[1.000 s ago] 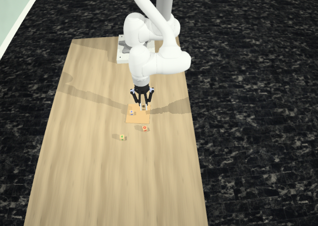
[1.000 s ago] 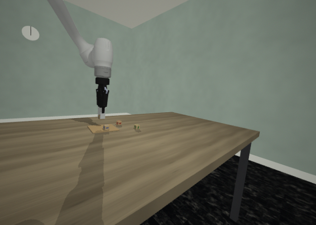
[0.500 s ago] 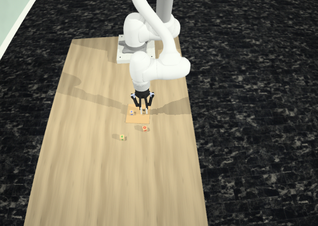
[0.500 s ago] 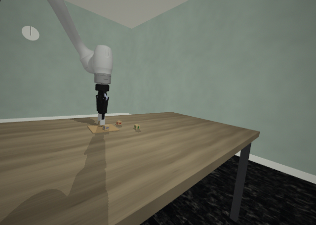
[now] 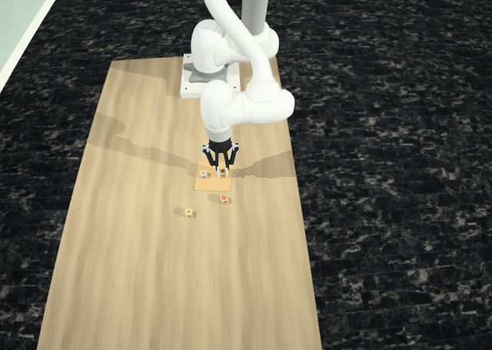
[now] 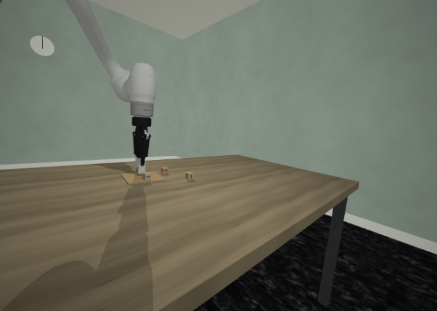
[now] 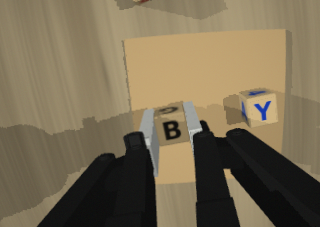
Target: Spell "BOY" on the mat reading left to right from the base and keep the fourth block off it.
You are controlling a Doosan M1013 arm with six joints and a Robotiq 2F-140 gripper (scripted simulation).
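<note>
My gripper [image 7: 171, 120] is shut on the B block [image 7: 171, 127], a wooden cube with a black letter, low over the tan mat [image 7: 207, 107] near its edge closest to the arm. It also shows in the top view [image 5: 221, 172] and in the exterior view [image 6: 140, 169]. The Y block [image 7: 260, 107] with a blue letter lies on the mat to one side of it [image 5: 204, 174]. The O block [image 5: 224, 198] with a red letter lies on the table just beyond the mat's far edge. A fourth block [image 5: 189, 212] with green marks lies further off the mat.
The robot's base plate [image 5: 208, 78] stands at the table's far end in the top view. The mat [image 5: 213, 177] lies flat near the middle of the table's width. The table edge [image 6: 282, 226] drops to a dark floor.
</note>
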